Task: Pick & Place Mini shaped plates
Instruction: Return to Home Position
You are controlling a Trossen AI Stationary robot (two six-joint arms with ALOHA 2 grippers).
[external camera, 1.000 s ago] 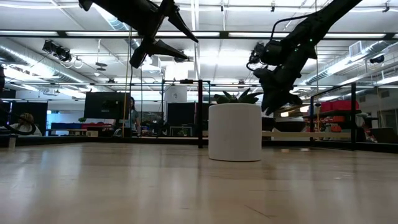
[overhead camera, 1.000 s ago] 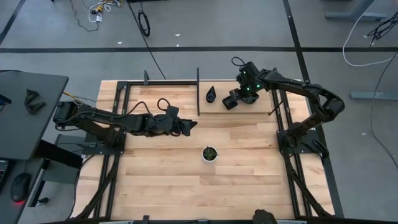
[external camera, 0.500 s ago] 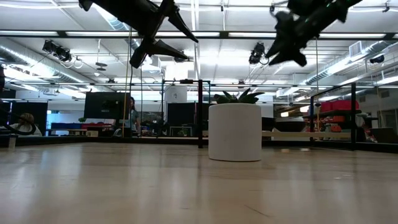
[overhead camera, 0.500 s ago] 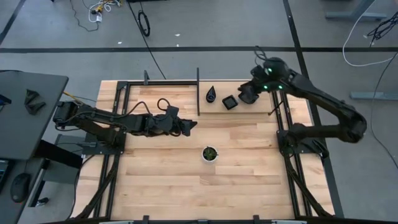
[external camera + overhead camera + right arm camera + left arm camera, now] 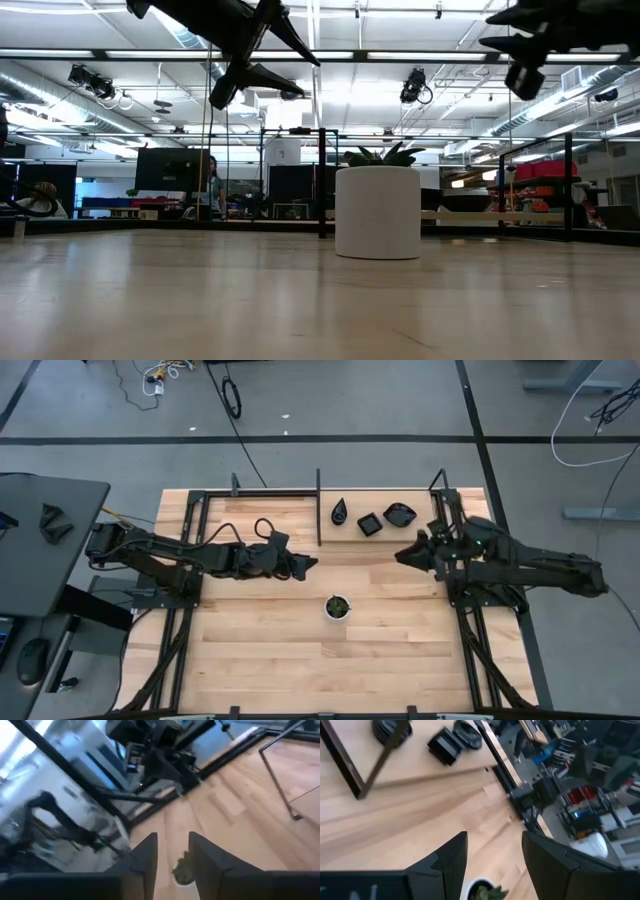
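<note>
Stacks of mini shaped plates sit on the shelf at the upper middle of the high view. They are a teardrop stack, a square stack and a leaf stack furthest right. The right claw hangs just below them, touching none. The left claw waits left of centre. A white cup stands on the surface, lower than both.

The likeliest trouble, I judge, comes as the right arm folds home beside the dark frame post at the shelf's right end. A wide elbow swing could jar the shelf and slide the glossy stacks, and a low sweep could tip the cup.

In the low view both claws hang at the top, well above the cup. The right one, upper right, shows two parted prongs with nothing between.

In the left wrist view the fingers are spread wide and empty, with the three stacks at upper left.

In the right wrist view the fingers stand a narrow gap apart, released, carrying and touching nothing, with the cup beyond them.
</note>
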